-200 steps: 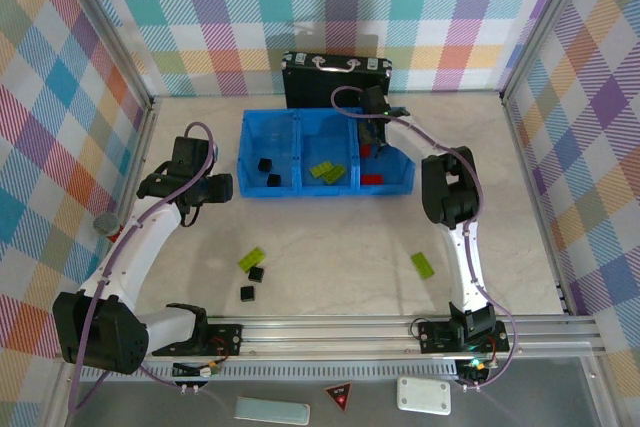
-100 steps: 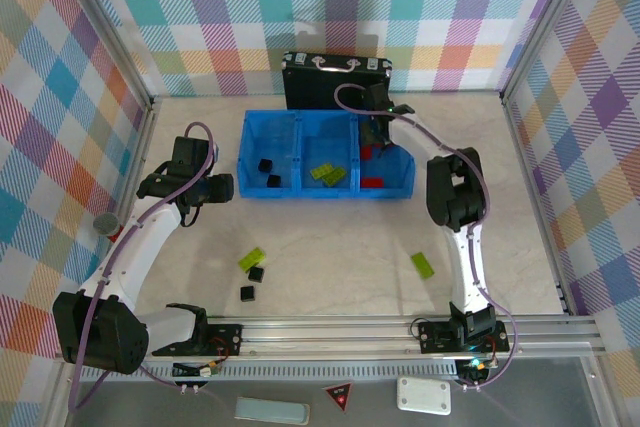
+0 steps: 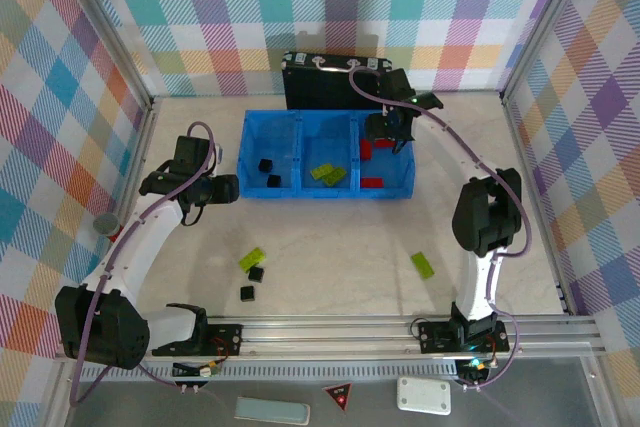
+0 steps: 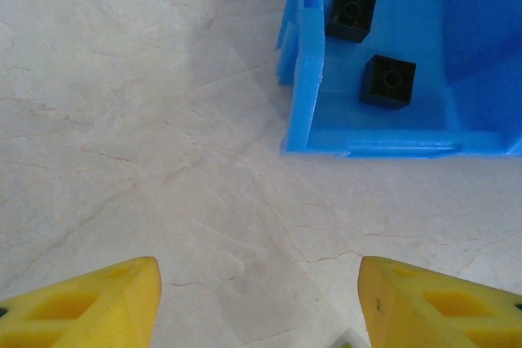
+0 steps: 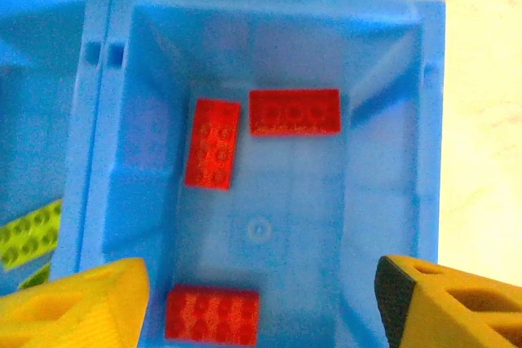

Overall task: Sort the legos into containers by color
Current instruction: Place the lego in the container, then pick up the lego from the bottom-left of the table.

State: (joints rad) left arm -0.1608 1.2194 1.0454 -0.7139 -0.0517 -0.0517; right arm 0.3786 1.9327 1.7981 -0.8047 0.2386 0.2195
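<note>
The blue tray (image 3: 249,147) has three compartments. Its left one holds two black legos (image 3: 264,164) (image 4: 388,81). The middle one holds lime-green legos (image 3: 326,173) (image 5: 28,234). The right one holds three red legos (image 3: 372,182) (image 5: 294,112). My right gripper (image 3: 390,132) (image 5: 261,299) hangs open over the right compartment with nothing between its fingers. Left of the tray's near corner (image 4: 298,132), my left gripper (image 3: 226,189) (image 4: 257,299) is open over bare table. Loose on the table lie a green lego (image 3: 252,258), two black ones (image 3: 256,273) (image 3: 247,293), and another green one (image 3: 422,265).
A black case with metal handles (image 3: 335,82) stands right behind the tray, close to my right wrist. Checked walls with metal posts close in the table on three sides. The arm bases sit on a rail (image 3: 330,332) at the near edge.
My right arm's elbow has swung out to the right while its gripper stayed over the right compartment, uncovering red legos beneath it. The left arm has barely moved.
</note>
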